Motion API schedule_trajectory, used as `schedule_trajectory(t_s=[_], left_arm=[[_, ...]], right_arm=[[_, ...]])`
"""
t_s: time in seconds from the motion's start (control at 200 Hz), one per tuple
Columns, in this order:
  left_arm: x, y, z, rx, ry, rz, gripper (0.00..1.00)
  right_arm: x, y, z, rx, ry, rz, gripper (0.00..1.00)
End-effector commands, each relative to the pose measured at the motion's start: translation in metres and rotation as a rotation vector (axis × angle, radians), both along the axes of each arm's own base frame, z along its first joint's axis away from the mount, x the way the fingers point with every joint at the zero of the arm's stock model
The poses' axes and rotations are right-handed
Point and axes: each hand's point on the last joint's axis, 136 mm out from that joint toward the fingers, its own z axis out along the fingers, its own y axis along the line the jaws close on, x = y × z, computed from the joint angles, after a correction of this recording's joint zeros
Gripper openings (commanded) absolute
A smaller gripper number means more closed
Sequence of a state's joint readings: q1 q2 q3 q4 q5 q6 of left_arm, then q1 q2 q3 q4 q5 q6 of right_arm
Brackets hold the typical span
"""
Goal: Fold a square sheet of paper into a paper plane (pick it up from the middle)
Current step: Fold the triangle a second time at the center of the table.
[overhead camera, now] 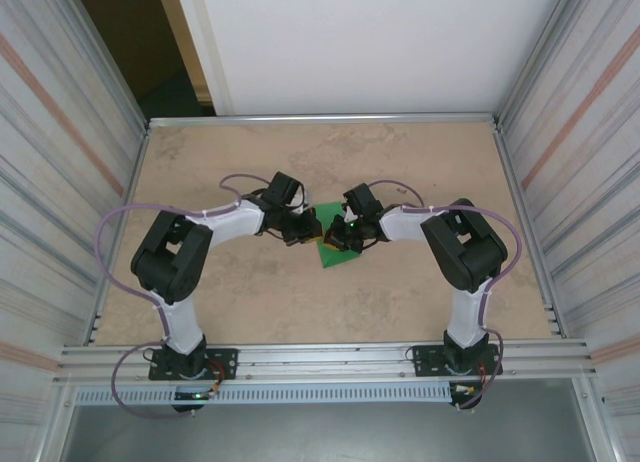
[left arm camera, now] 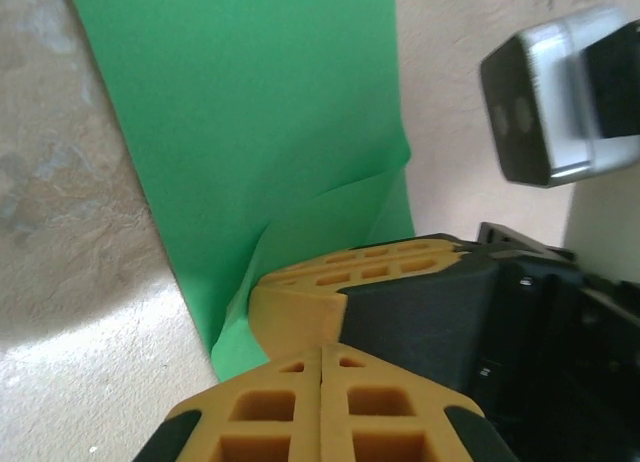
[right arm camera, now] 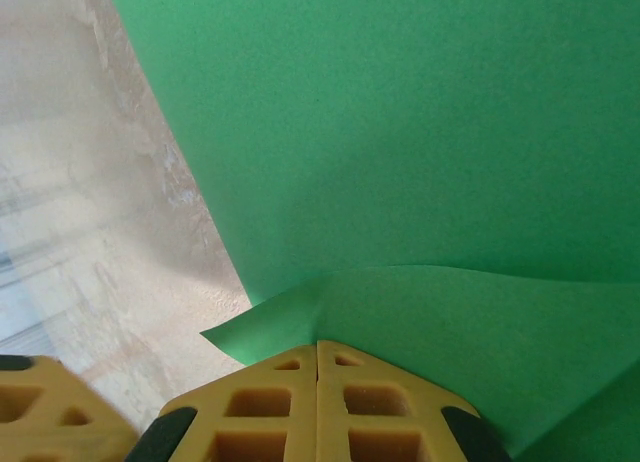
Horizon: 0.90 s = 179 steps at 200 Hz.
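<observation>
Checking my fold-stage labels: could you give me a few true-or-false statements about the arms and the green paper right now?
1. The left end effector and right end effector meet at the square sheet of paper. True.
2. The right end effector is wide open. False: it is shut, pinching a lifted edge.
3. The paper is a finished dart. False: it is a mostly flat sheet.
4. The table is marbled beige. True.
</observation>
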State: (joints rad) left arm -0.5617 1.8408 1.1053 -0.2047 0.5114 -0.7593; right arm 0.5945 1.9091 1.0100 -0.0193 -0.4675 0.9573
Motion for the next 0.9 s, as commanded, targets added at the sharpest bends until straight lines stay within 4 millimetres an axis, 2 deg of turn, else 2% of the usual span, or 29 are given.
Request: schedule_trajectory(t_s=[0.0, 0.426, 0.892], left_arm=[[0.006, -0.002, -0.004, 0.037, -0.012, -0.005, 0.04], [0.012, -0.001, -0.021, 0.133, -0.028, -0.027, 0.0], [0.008, 0.004, -0.041, 0.188, 0.003, -0.045, 0.0]], right_arm=[[-0.014, -0.016, -0.016, -0.083, 0.059, -0.006, 0.0], [-0.014, -0.015, -0.014, -0.08, 0.055, -0.005, 0.0], [-0.011, -0.013, -0.007, -0.061, 0.037, -0.006, 0.0]])
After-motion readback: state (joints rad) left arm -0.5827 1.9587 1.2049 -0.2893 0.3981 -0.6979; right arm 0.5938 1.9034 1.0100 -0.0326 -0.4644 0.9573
